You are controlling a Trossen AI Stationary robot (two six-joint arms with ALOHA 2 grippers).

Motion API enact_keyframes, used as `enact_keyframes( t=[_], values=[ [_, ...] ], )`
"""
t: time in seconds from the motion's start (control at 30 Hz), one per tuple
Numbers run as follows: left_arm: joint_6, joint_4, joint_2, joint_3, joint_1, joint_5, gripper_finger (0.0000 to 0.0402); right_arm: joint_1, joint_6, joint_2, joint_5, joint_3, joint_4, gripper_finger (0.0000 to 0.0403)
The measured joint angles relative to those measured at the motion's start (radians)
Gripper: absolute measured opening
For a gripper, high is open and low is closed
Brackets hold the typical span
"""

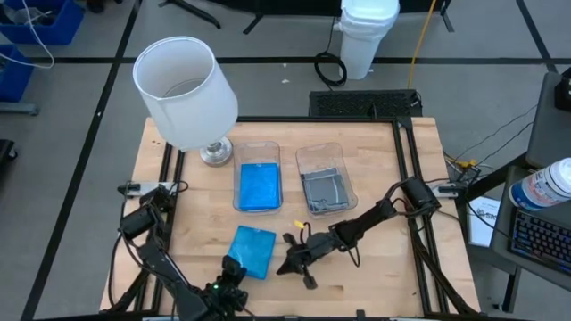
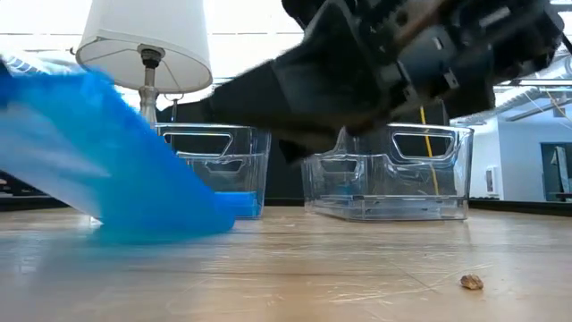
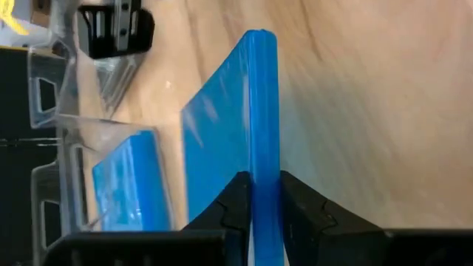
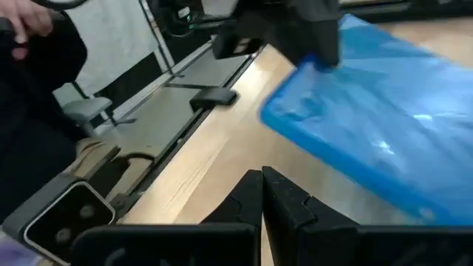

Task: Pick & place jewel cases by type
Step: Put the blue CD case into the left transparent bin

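From above, the left gripper [image 1: 234, 278] at the table's near edge pinches the near edge of a blue jewel case [image 1: 252, 251], which extends away toward the two clear tubs; the left tub [image 1: 258, 177] holds more blue cases [image 1: 260, 187], the right tub [image 1: 324, 179] grey ones [image 1: 323, 192]. The right gripper [image 1: 290, 261] reaches in low from the right, just beside the held case, arm stretched diagonally. At table height, the blue case [image 2: 116, 170] tilts, one corner down on the wood. The left wrist view shows its fingers [image 3: 235, 210] clamped on the case's edge [image 3: 260, 118]. The right wrist view shows that gripper's fingers [image 4: 255, 196] pressed together, empty, the case [image 4: 377, 125] ahead.
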Motion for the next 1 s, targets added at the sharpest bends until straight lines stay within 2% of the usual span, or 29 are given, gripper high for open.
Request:
enact_keyframes(
  t=[0.23, 0.47, 0.6, 0.83, 1.0],
  values=[
    [-0.039, -0.238, 0.0, 0.151, -0.007, -0.002, 0.0052, 0.042, -0.024, -0.058, -0.002, 0.0, -0.006, 0.0],
    [-0.106, -0.429, -0.004, 0.262, -0.027, -0.054, 0.0051, 0.077, -0.092, -0.082, 0.003, 0.0, -0.021, 0.0],
    [-0.095, -0.434, -0.004, 0.31, -0.037, -0.084, 0.0051, 0.076, -0.084, -0.085, 0.005, -0.007, -0.031, 0.0],
    [0.037, -0.434, -0.004, 0.415, -0.068, -0.129, 0.0051, 0.076, -0.054, -0.085, 0.006, -0.048, -0.034, 0.0],
    [0.159, -0.435, -0.004, 0.499, -0.089, -0.237, 0.0051, 0.077, -0.047, -0.085, 0.006, -0.072, -0.033, 0.0]
  ],
)
